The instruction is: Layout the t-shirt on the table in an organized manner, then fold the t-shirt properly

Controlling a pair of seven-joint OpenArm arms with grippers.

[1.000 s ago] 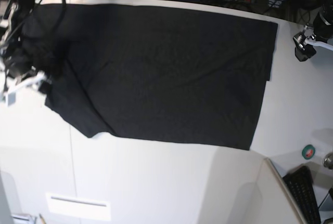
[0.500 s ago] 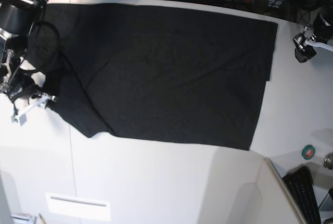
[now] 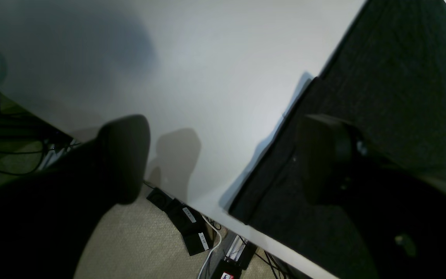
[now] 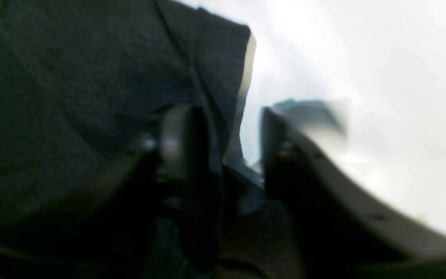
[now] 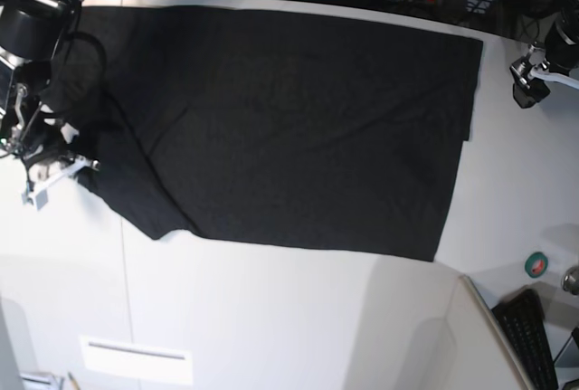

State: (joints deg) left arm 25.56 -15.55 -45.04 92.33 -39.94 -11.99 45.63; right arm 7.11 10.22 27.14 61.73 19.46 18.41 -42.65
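So the white surface (image 5: 271,318) has the black t-shirt (image 5: 289,128) spread flat across its far half, print not showing. Right tool (image 4: 230,131) sits at the shirt's sleeve edge, jaws part open with cloth between them, though I can't tell if it's gripping. Left tool (image 3: 223,155) hovers wide open beside the shirt's opposite corner, holding nothing.

Bare table (image 5: 271,318) lies open before the t-shirt (image 5: 289,128); keyboard (image 5: 529,336) crowds one corner.
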